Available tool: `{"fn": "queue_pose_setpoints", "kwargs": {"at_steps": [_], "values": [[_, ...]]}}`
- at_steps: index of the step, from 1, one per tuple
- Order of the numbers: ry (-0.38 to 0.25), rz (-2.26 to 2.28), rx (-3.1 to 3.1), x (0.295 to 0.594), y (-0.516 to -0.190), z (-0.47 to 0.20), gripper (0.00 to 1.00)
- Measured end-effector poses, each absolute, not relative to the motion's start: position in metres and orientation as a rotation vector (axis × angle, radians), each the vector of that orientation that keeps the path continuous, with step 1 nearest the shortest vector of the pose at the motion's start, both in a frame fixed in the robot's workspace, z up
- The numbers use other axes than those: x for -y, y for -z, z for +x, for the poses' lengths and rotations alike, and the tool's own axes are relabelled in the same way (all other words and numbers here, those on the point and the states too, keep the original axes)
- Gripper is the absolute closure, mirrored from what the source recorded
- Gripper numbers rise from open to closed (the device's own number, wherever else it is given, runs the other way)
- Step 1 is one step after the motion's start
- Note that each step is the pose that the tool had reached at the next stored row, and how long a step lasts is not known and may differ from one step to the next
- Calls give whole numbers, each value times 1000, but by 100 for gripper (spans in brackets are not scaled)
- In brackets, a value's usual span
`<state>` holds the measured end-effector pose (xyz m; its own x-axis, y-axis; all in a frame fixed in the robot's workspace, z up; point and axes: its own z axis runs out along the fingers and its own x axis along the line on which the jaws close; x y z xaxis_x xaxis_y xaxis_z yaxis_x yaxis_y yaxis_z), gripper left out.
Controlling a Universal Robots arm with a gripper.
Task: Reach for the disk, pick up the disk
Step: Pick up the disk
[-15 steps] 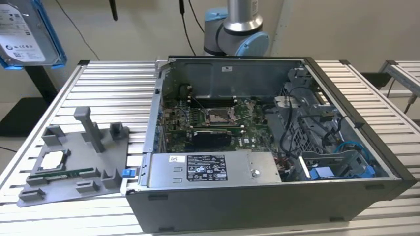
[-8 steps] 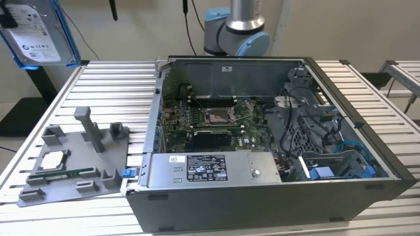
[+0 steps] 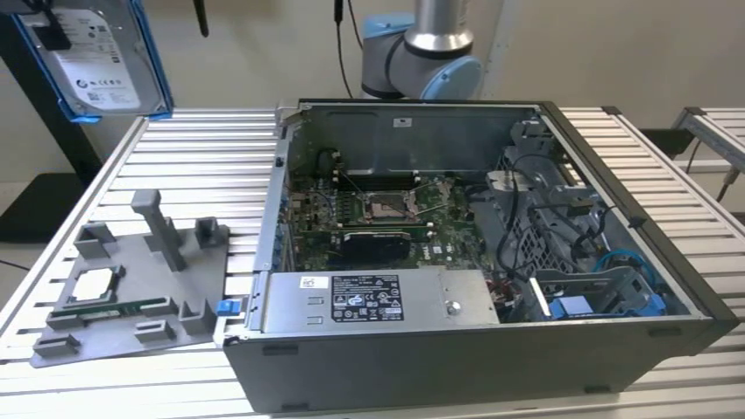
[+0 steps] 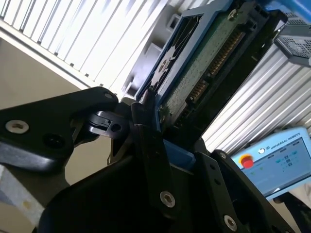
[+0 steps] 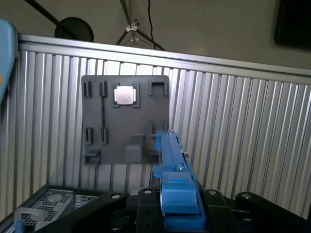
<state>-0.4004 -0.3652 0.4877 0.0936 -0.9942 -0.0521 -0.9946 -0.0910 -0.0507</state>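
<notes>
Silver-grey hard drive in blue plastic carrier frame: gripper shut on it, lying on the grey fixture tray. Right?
Placement is wrong. The gripper is shut on the silver-grey hard drive in its blue carrier frame, but the exterior view shows it held in the air, apart from the grey plastic fixture tray.

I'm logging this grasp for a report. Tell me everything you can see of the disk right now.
The disk is a flat, silver-grey rectangular drive with a white printed label, edged by a bright blue plastic frame. In the second wrist view its other face shows a green circuit board and a connector row. It hangs near upright, slightly tilted, at the exterior view's left, held clear above the slatted table. The black pincer clamps it; nothing else touches it.
</notes>
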Motion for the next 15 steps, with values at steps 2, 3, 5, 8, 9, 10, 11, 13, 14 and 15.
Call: {"fn": "queue_pose_setpoints", "kwargs": {"at_steps": [2,3,5,8,9,10,11,13,14,15], "values": [[-9,-2268,-2067,365,-488,-392,100],[-10,-2268,-2068,365,-488,-387,100],[-13,-2268,-2068,365,-488,-378,100],[-15,-2268,-2067,365,-488,-364,100],[-16,-2268,-2067,365,-488,-360,100],[-16,-2268,-2067,365,-488,-356,100],[-16,-2268,-2067,365,-488,-352,100],[-16,-2268,-2067,365,-488,-343,100],[-16,-2268,-2067,365,-488,-338,100],[-17,-2268,-2067,365,-488,-334,100]]}}
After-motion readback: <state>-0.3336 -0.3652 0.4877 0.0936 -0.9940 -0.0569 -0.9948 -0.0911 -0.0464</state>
